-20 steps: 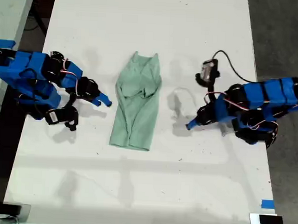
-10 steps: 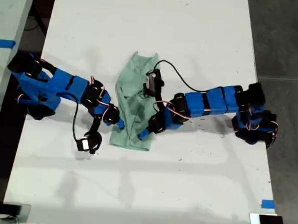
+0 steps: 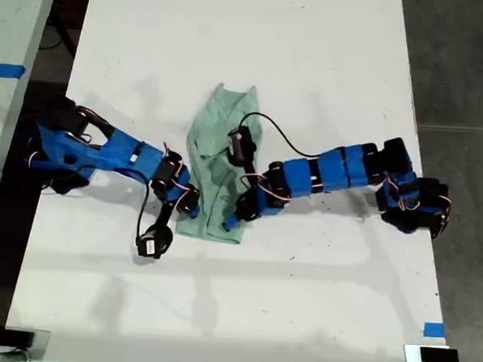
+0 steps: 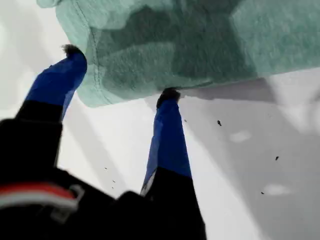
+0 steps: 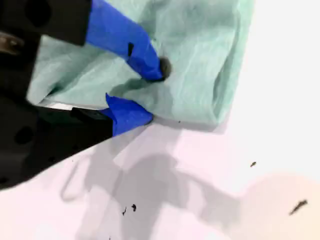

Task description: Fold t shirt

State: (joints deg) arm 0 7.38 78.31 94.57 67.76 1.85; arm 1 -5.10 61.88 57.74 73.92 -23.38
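Pale mint-green wrinkled fabric t shirt [image 3: 220,168] on white table [image 3: 312,71] | arms just reached its near hem | my first gripper [image 4: 120,71] fingers closing, empty | my second gripper [image 5: 155,92] fingers straddle the edge, grip unclear | you can grasp next

The wrinkled mint-green t shirt [image 3: 218,176] lies lengthwise mid-table, apparently folded narrow.

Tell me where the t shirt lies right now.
The t shirt lies flat mid-table in the exterior view, between the two arms, both grippers at its lower hem.
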